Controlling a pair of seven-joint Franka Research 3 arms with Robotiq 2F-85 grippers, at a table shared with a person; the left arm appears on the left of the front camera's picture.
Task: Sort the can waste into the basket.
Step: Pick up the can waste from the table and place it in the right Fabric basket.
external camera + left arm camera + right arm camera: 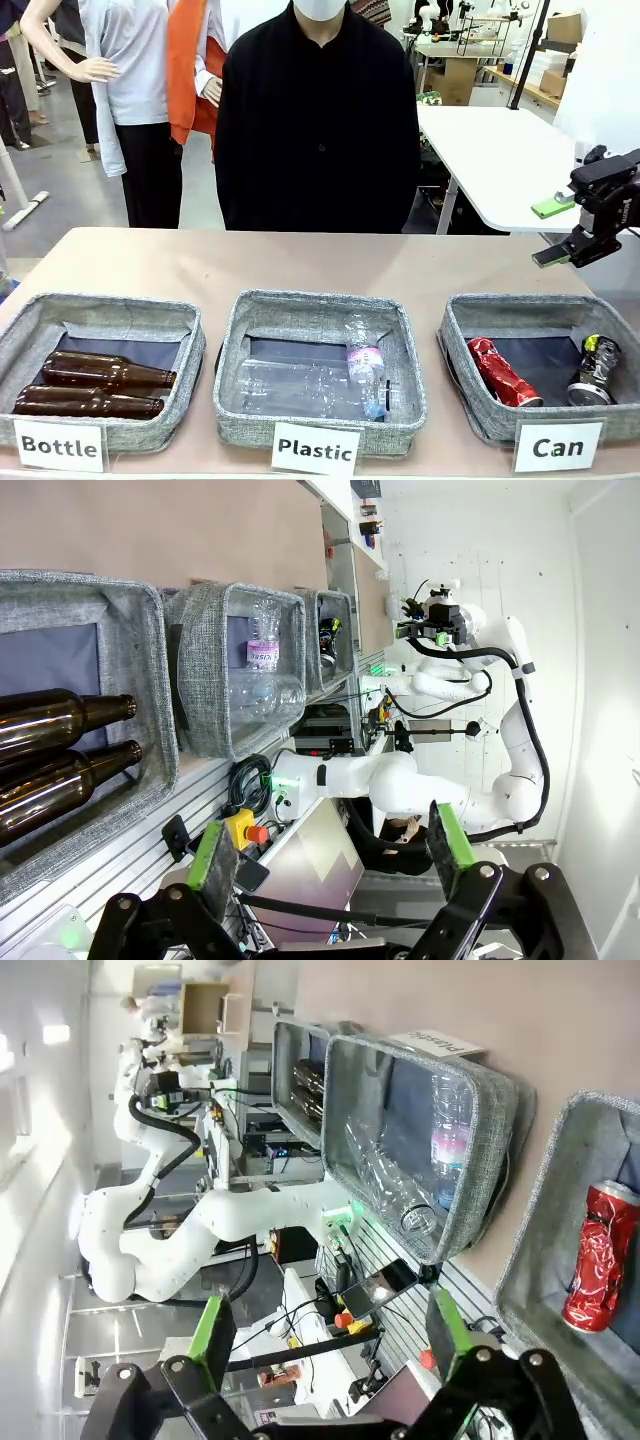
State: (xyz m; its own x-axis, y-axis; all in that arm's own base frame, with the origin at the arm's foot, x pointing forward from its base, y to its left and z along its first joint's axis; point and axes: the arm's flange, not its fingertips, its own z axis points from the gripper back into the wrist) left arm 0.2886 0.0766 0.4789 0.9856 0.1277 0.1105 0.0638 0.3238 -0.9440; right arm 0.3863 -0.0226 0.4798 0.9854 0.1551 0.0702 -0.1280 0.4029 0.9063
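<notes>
Right hand (pixel 556 232) spread wide, empty, above Can basket (pixel 470 312). Left hand (pixel 335 848) spread wide, empty.

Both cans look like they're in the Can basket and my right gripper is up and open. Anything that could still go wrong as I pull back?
1. The right gripper hangs open above the far right corner of the Can basket; a low retreat could clip its soft rim.
2. The dark can leans against the right wall, so a bumped basket might tip it onto the red can.
3. The left gripper is open near the Bottle basket; check its path too.
</notes>
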